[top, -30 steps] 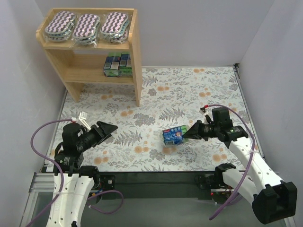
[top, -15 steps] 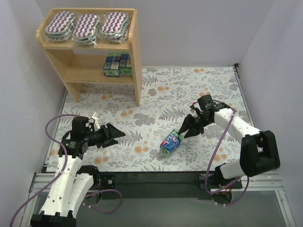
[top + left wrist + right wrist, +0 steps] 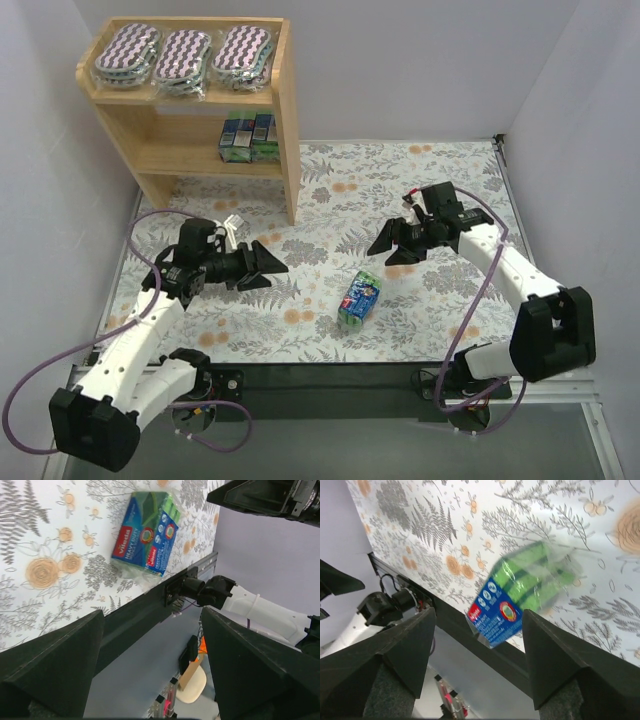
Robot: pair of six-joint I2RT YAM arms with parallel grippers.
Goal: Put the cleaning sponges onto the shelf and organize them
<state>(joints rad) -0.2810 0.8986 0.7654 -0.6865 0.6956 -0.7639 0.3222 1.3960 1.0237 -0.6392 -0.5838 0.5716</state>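
Note:
One blue-and-green wrapped sponge pack lies on the floral mat near the front edge, and neither gripper touches it. My right gripper hangs open just above and to the right of it, with nothing between its fingers. My left gripper is open to the left of the pack, pointing at it. The wooden shelf stands at the back left. Three purple zigzag sponges lie in a row on its top. Two blue-green packs stand on the lower tier.
The floral mat covers the table between white walls. A black rail runs along the near edge, close to the loose pack. Purple cables loop beside both arms.
My right gripper has opened, let go of the pack and drawn back toward the far side. The pack has dropped onto the mat. My left arm has swung forward and right toward it.

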